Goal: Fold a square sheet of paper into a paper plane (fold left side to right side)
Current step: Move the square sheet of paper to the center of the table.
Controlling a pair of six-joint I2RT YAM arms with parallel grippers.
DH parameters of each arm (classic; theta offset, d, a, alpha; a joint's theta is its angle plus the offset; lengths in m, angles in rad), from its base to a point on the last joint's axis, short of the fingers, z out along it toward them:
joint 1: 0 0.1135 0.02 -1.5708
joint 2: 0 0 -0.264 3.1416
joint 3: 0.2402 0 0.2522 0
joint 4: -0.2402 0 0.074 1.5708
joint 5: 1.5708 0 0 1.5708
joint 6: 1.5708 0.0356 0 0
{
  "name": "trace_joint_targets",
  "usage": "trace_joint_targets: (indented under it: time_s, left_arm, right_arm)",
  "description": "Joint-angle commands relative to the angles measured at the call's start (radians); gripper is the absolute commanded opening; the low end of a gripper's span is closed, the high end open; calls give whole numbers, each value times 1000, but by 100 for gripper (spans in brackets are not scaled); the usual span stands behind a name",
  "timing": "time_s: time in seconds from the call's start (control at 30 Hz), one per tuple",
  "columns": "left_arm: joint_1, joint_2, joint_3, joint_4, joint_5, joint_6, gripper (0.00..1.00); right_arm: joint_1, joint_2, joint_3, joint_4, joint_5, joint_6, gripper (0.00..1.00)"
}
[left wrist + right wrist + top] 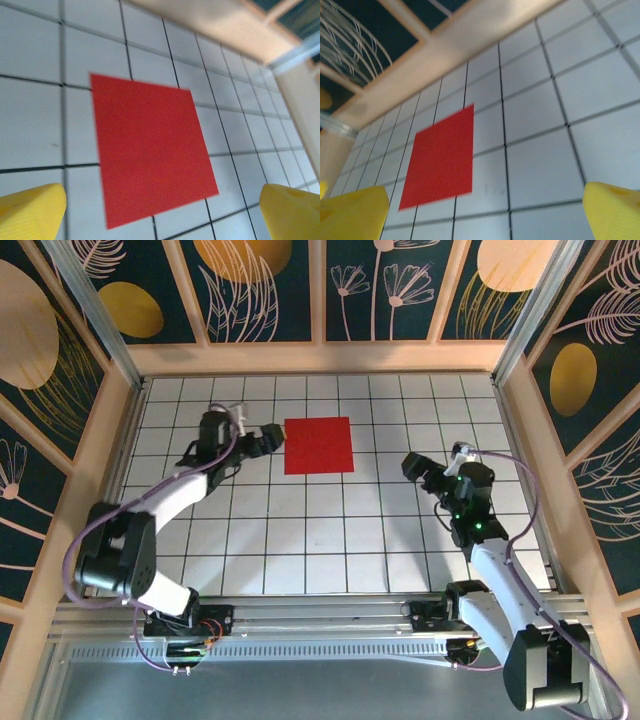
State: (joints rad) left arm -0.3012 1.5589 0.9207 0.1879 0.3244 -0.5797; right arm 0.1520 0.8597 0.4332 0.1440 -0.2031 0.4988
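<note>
Nearest the arm bases, the right fingers (413, 466) are spread wide and hold nothing. They sit well to the right of the square sheet of paper (317, 445) and a little nearer than it, aimed its way. In the right wrist view the yellow fingertips (355, 212) frame bare tiles, with the sheet (440, 157) lying ahead and off to one side, nothing in between.

A little farther out, the left fingers (270, 436) are spread just as wide and also empty. They are just beside the sheet's left edge. From the left wrist, the yellow tips (30, 212) stand either side of the sheet's (150, 150) near corner, and neither one touches it.

The sheet itself is bright red, plain and thin. It lies flat and unfolded on the table (300, 540), square to the black grid lines and about two tiles across. The table top is glossy white tile, and the space around the sheet is open on every side.

Beyond the sheet, a pale wooden rail (320, 358) closes off the table's far edge. Above it stand dark panels (270, 290) with gold discs and line-drawn leaves.
</note>
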Motion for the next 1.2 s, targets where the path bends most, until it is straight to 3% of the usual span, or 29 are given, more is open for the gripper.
trace_joint_targets:
  time_s: [0.0, 0.33, 0.6, 0.9, 1.17]
  left_arm:
    - [-71, 126, 178, -114, 38, -19, 99]
    - [-133, 555, 567, -237, 107, -28, 99]
    - [-157, 734, 759, -359, 137, 2, 99]
    - [-176, 746, 690, -384, 160, 18, 98]
    - [-226, 631, 441, -330, 153, 18, 99]
  right_arm:
    - [65, 25, 64, -116, 62, 40, 99]
    - [107, 78, 131, -190, 150, 16, 99]
    - [109, 83, 126, -204, 179, 7, 99]
    - [109, 90, 142, -258, 213, -25, 99]
    - [109, 120, 169, -290, 193, -29, 97]
